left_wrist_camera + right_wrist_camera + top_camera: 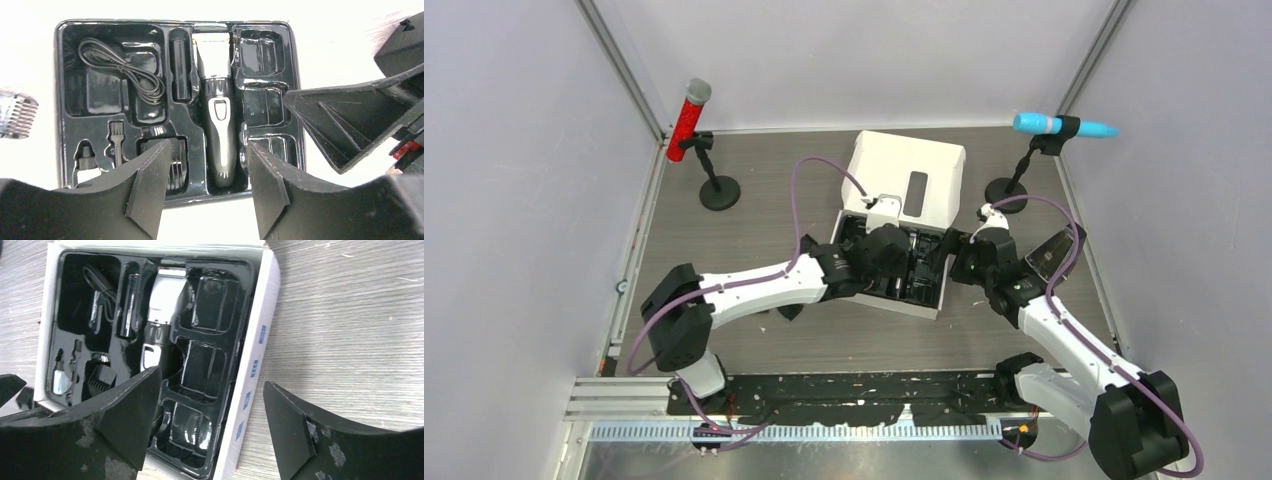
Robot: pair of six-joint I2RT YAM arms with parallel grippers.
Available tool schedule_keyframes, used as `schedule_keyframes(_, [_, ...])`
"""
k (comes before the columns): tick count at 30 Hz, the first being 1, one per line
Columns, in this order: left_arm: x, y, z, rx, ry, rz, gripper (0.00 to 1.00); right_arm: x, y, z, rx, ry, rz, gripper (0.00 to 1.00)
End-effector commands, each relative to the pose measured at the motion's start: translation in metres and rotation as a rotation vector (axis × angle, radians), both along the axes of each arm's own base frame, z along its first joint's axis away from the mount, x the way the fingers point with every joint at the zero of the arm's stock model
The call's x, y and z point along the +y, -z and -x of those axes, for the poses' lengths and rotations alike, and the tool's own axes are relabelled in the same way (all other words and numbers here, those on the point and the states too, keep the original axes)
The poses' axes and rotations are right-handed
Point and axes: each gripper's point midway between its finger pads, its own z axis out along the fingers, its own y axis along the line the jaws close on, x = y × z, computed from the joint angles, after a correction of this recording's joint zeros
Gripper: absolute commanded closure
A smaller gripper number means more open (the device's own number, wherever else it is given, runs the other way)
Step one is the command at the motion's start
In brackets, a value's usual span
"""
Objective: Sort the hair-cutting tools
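Note:
The black-and-silver hair clipper (217,115) lies in the middle slot of the black moulded tray (62,100), blade end far from me; it also shows in the right wrist view (157,315). A black comb attachment (173,167) sits in a slot left of it. Another comb (17,116) lies outside the tray on the left. My left gripper (207,192) is open and empty, hovering over the clipper's tail end (886,258). My right gripper (212,425) is open and empty, straddling the box's right wall (959,262).
The white box (904,175) stands mid-table, lid open towards the back. The tray also holds a coiled cable (127,70), a small brush (116,142) and three empty pockets (200,365). A red microphone (689,120) and a blue microphone (1054,125) stand at the back corners.

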Motion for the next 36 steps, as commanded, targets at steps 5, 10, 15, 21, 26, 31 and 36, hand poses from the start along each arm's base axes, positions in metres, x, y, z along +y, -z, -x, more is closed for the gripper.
schedule_keyframes(5, [0.067,-0.031,-0.008,-0.006,-0.143,0.034,0.4,0.038,-0.045,-0.007,-0.13,-0.18,-0.071,0.29])
schedule_keyframes(10, [0.126,-0.01,-0.013,0.051,-0.245,0.028,0.41,0.056,-0.045,-0.008,-0.107,-0.231,-0.04,0.42])
schedule_keyframes(15, [0.188,0.017,-0.015,0.105,-0.365,0.0,0.4,0.069,-0.044,-0.007,-0.101,-0.258,-0.02,0.43])
schedule_keyframes(21, [0.231,0.042,-0.034,0.18,-0.482,-0.059,0.4,0.072,-0.042,-0.008,-0.096,-0.263,-0.011,0.42])
schedule_keyframes(26, [0.232,0.065,-0.066,0.257,-0.506,-0.039,0.43,0.07,-0.04,-0.009,-0.095,-0.256,0.002,0.41])
schedule_keyframes(31, [0.222,0.08,-0.094,0.325,-0.504,-0.032,0.51,0.066,-0.039,-0.008,-0.094,-0.245,0.017,0.4])
schedule_keyframes(36, [0.214,0.093,-0.101,0.364,-0.492,-0.031,0.54,0.063,-0.036,-0.008,-0.091,-0.238,0.033,0.39])
